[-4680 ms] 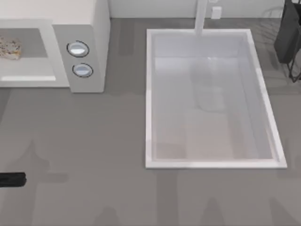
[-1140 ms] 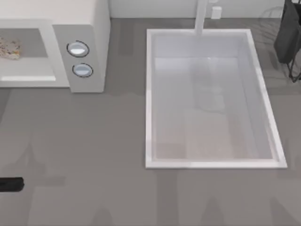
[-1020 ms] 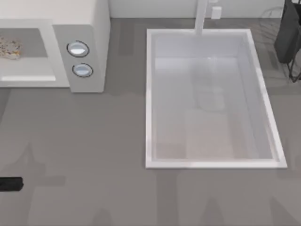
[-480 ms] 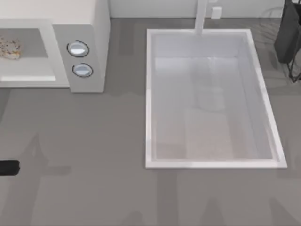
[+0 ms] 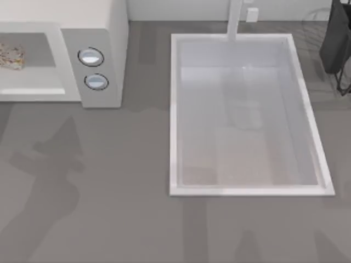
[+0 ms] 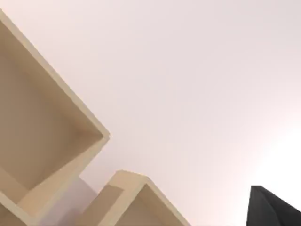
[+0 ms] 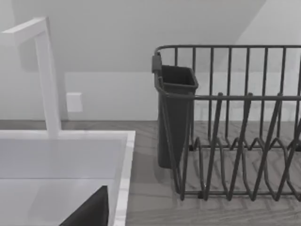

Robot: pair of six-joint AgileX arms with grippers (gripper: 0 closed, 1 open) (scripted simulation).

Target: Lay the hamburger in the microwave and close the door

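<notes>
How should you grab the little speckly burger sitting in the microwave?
Pinch the hamburger across its middle, one finger on each side, since it is a small roundish lump with no handle. Come in through the open front of the microwave, probably low and level: the burger lies on the floor of the chamber, and the right wall closes it in, so the front looks like the way in.

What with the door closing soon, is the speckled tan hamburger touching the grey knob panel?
Apart: top view shows bare microwave floor between hamburger and panel.
</notes>
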